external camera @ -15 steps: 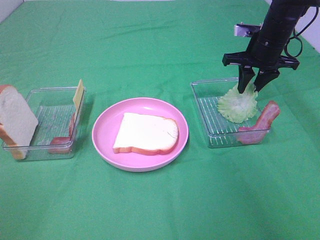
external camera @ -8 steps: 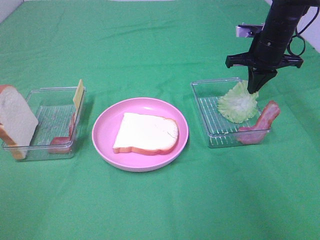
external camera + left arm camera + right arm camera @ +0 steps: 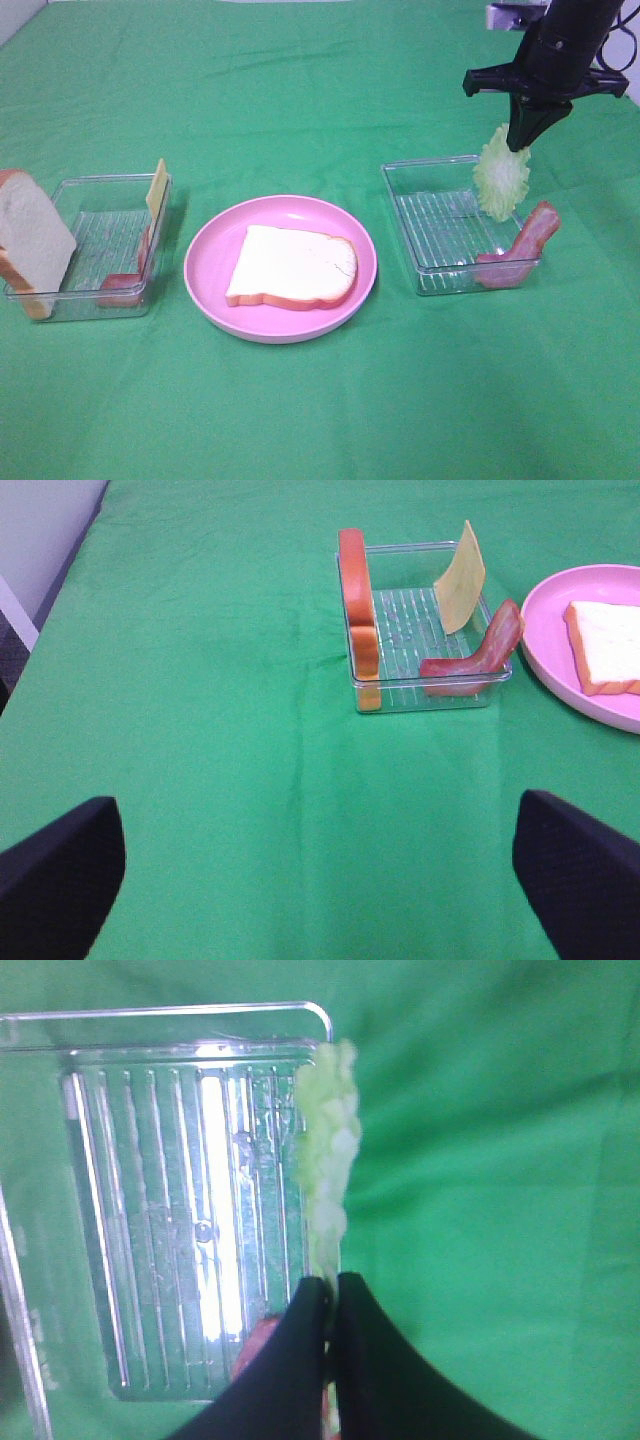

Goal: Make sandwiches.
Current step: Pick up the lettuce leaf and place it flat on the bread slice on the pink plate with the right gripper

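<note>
Exterior high: right hand (image 3: 519, 143) closed on the top edge of the lettuce (image 3: 501, 178), which hangs limp above the far right corner of the right tray (image 3: 448, 284), clear of its floor. Pinching one edge lets the leaf drape free for carrying. Right bacon (image 3: 522, 246) leans over that tray's near right corner, standing proud enough to pinch. Base bread (image 3: 292, 266) lies flat and bare in the plate (image 3: 204, 268) at the middle of the table (image 3: 300, 90), ready for a first layer. Judged stage: lettuce picked, transfer to the plate pending. Left tray (image 3: 100, 232) holds cheese (image 3: 156, 187) upright at its far right corner and left bacon (image 3: 124, 286) slumped at the near right. Top bread (image 3: 34, 243) leans against its left wall. Left wrist: left hand (image 3: 318, 825) fully open, empty, parked well short of the left tray, out of the way. Right wrist: jaws shut tight on the leaf's end, lettuce seen edge-on beside the tray wall.
</note>
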Controlling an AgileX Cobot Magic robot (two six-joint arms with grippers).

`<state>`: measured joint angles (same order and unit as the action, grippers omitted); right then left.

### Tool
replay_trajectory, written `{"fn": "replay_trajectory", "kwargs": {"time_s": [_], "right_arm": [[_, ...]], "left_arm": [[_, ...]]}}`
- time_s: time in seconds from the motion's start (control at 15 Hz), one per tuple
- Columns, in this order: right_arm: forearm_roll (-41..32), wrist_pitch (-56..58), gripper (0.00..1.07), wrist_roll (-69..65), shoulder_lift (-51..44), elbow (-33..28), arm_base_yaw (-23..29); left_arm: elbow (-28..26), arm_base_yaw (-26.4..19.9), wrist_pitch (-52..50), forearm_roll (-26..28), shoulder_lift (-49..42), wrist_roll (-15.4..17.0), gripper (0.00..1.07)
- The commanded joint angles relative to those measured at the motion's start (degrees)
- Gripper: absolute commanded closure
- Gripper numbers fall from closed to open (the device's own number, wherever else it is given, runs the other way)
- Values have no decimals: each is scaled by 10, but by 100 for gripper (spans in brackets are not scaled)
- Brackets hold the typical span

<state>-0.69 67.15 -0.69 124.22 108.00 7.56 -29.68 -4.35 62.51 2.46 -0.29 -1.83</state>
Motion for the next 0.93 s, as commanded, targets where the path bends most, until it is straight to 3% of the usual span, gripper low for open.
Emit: {"fn": "replay_trajectory", "kwargs": {"time_s": [0.07,0.4,0.53,0.67,0.73,0.93], "right_arm": [[-23,22,107,0,-32,2,-2],[-117,55,107,12,-89,0,0],[-167,34,107,30,-128,-33,17],[-204,-11,107,52,-166,-93,55],[-284,-38,107,94,-176,-133,95],[-360,-68,107,139,-168,-148,150]], "left_arm": [[1,-2,-8,4,-7,-1,7],[1,-2,-8,4,-7,-1,7],[1,-2,-8,4,-7,-1,7],[1,-2,-8,4,-7,-1,7],[1,-2,-8,4,-7,-1,7],[1,-2,-8,4,-7,-1,7]]}}
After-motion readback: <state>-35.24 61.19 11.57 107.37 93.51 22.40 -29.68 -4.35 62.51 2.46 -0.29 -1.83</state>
